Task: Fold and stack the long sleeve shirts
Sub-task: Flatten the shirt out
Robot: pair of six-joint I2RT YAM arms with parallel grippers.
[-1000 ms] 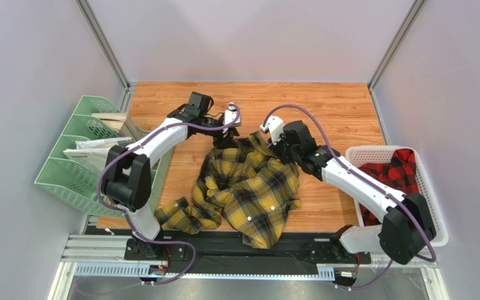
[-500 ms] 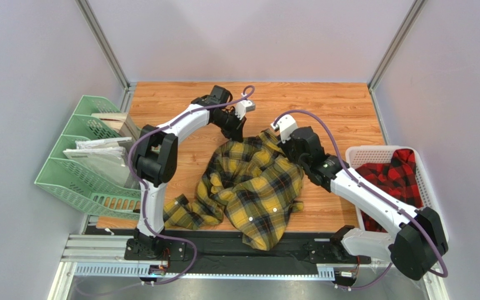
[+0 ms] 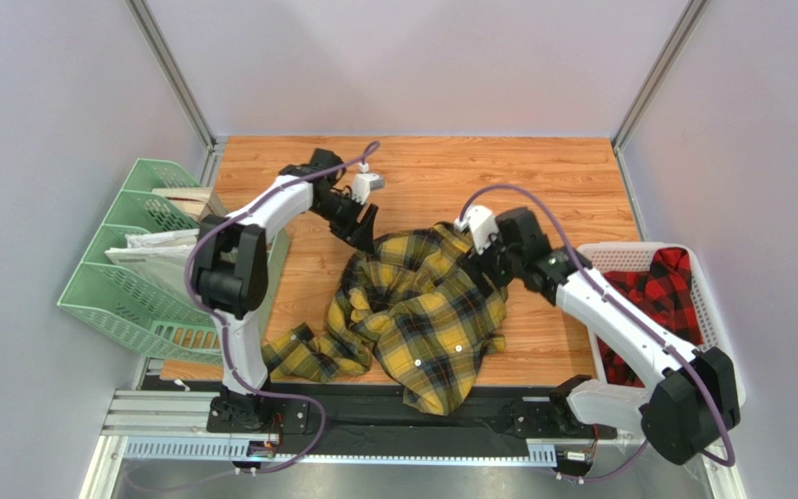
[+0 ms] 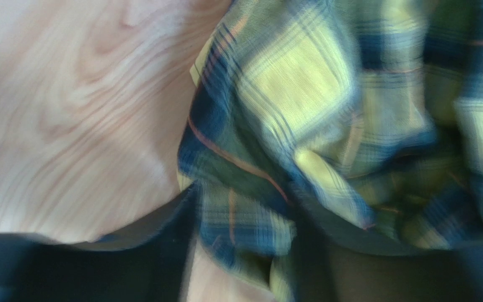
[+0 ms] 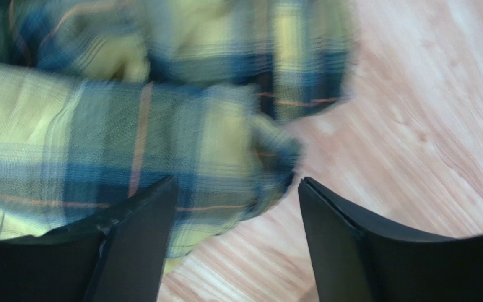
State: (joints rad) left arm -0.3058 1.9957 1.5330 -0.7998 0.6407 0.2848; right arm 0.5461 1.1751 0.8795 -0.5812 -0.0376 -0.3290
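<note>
The right gripper (image 5: 236, 189), clenched a moment ago, now has its jaws released at the far edge of the yellow shirt (image 3: 419, 312) — it lies crumpled in the middle of the desk (image 3: 538, 177), not yet folded — while the left gripper (image 4: 244, 207) has cloth between its jaws, grasped or not I cannot tell.

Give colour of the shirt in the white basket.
Red-and-black check; the shirt shows best in the top external view.

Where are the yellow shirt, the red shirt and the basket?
yellow shirt (image 3: 424, 312): top view, middle of its front.
red shirt (image 3: 651, 291): top view, cloth bunched in the basket.
basket (image 3: 613, 254): top view, its far rim.
</note>
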